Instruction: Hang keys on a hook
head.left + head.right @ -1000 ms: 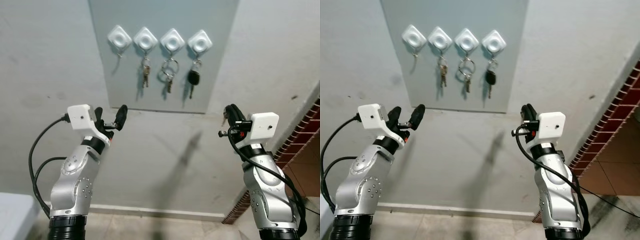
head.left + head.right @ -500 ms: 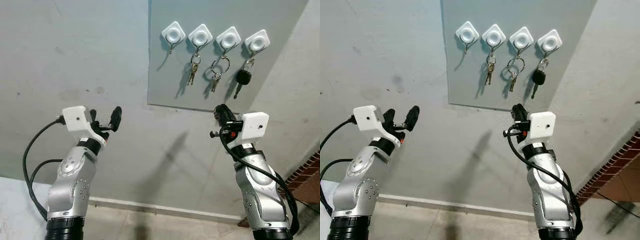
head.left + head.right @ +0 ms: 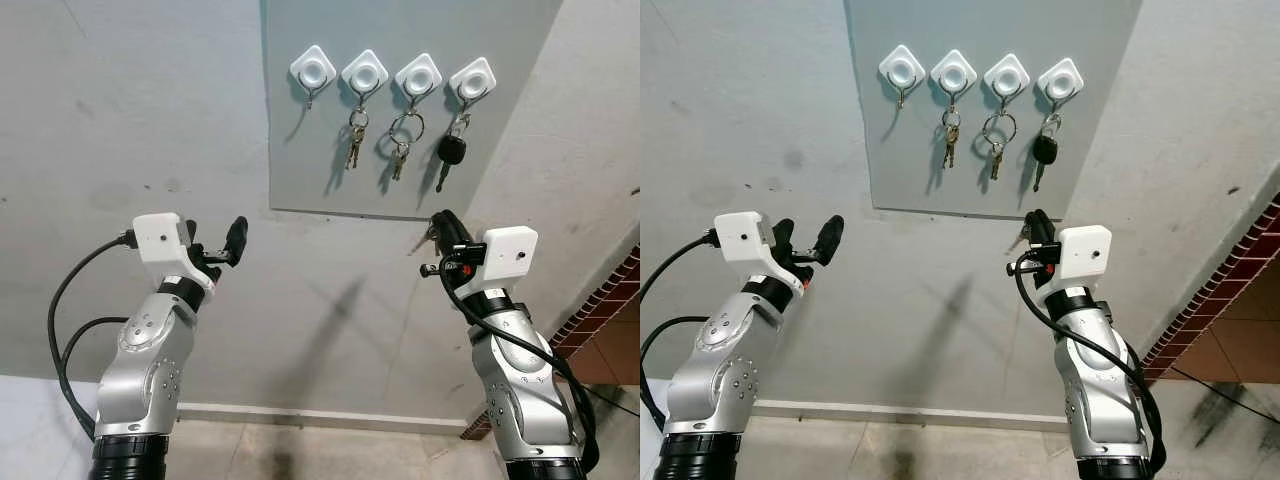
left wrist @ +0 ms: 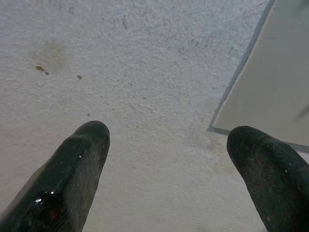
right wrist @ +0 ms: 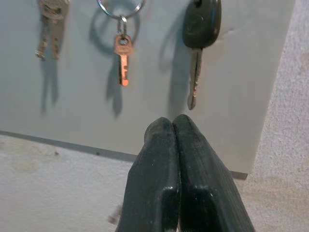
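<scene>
A grey panel point(image 3: 320, 170) on the wall carries a row of white hooks. The leftmost hook point(image 3: 314, 68) is bare. The others hold a bunch of keys point(image 3: 352, 146), a key on a big ring point(image 3: 403, 140) and a black-headed key point(image 3: 450, 150). My right gripper point(image 3: 438, 226) is raised below the panel's lower right corner, shut on a small key point(image 3: 425, 239) that sticks out beside its fingers. In the right wrist view the pressed-together fingers point(image 5: 172, 145) point up at the black-headed key point(image 5: 202, 19). My left gripper point(image 3: 214, 240) is open, held below and left of the panel, nothing in it point(image 4: 166, 140).
A plain grey wall point(image 3: 130, 130) surrounds the panel, with a white skirting board point(image 3: 300, 415) at its foot. A red-brown brick edge point(image 3: 610, 300) runs down at the far right. A black cable point(image 3: 60, 330) loops off my left arm.
The whole picture has shifted as the camera moved, so the panel now sits further left than half a second ago. Both arms have moved but keep the same grip.
</scene>
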Robot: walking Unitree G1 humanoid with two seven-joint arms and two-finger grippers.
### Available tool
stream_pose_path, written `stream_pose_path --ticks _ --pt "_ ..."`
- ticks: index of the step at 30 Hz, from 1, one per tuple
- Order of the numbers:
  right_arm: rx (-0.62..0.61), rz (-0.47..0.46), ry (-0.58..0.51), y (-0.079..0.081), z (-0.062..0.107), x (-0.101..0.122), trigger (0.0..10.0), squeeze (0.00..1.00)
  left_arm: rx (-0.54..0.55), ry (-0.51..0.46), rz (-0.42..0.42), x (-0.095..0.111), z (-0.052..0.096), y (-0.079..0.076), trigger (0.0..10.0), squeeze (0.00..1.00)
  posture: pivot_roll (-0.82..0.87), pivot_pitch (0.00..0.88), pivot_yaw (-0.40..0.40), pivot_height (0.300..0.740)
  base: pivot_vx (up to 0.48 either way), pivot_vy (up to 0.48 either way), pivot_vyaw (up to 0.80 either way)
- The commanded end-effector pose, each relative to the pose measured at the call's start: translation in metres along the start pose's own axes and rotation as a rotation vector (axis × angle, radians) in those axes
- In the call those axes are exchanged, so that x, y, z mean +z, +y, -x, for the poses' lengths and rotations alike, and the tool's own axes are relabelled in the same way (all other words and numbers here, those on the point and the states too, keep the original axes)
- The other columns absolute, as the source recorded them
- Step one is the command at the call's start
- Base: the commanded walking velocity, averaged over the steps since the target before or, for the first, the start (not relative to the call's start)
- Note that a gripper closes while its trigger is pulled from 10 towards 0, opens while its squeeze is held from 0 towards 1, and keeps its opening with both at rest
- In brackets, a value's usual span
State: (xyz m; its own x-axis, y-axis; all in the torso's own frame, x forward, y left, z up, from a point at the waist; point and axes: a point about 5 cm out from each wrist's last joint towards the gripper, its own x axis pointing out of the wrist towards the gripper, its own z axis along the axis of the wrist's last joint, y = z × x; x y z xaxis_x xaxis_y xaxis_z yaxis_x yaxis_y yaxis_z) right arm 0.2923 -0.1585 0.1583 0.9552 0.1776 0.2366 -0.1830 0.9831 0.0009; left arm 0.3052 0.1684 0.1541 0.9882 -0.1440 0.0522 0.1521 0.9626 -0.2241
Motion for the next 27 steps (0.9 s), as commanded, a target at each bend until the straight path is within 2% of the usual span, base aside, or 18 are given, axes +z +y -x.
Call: stream_pose_path --ticks 1,2,3,8,14,20,27 --pt "-0.009 0.005 -0.030 -0.002 0.000 0.008 10.0 0.00 -0.002 0.003 -0.027 0.004 -0.002 -0.002 10.0 0.00 0.00 0.000 -0.005 0.732 0.000 0.000 0.00" --pt "-0.009 0.005 -0.030 -0.002 0.000 0.008 10.0 0.00 -0.001 0.009 -0.031 0.003 -0.002 -0.002 10.0 0.00 0.00 0.000 -0.005 0.732 0.000 0.000 0.00" --pt "-0.009 0.006 -0.030 -0.002 0.000 0.008 10.0 0.00 0.015 -0.001 0.019 0.003 -0.002 0.000 10.0 0.00 0.00 0.000 -0.002 0.732 0.000 0.000 0.00" --pt "-0.007 0.006 -0.028 -0.001 0.001 0.007 10.0 0.00 0.027 -0.001 0.030 0.002 -0.002 0.001 10.0 0.00 0.00 0.000 -0.002 0.732 0.000 0.000 0.00" --pt "0.036 0.014 -0.024 -0.001 -0.002 0.008 10.0 0.00 -0.005 -0.013 -0.030 0.008 -0.003 -0.002 10.0 0.00 0.00 0.000 -0.007 0.732 0.000 0.000 0.00" --pt "0.107 0.027 -0.036 0.003 -0.010 0.014 10.0 0.00 -0.110 -0.051 -0.116 0.023 -0.009 -0.014 10.0 0.00 0.00 0.000 -0.010 0.732 0.000 0.000 0.00" --pt "0.170 0.048 -0.062 0.005 -0.024 0.022 10.0 0.00 -0.158 -0.065 -0.129 0.032 -0.013 -0.020 10.0 0.00 0.00 0.000 -0.013 0.732 0.000 0.000 0.00"
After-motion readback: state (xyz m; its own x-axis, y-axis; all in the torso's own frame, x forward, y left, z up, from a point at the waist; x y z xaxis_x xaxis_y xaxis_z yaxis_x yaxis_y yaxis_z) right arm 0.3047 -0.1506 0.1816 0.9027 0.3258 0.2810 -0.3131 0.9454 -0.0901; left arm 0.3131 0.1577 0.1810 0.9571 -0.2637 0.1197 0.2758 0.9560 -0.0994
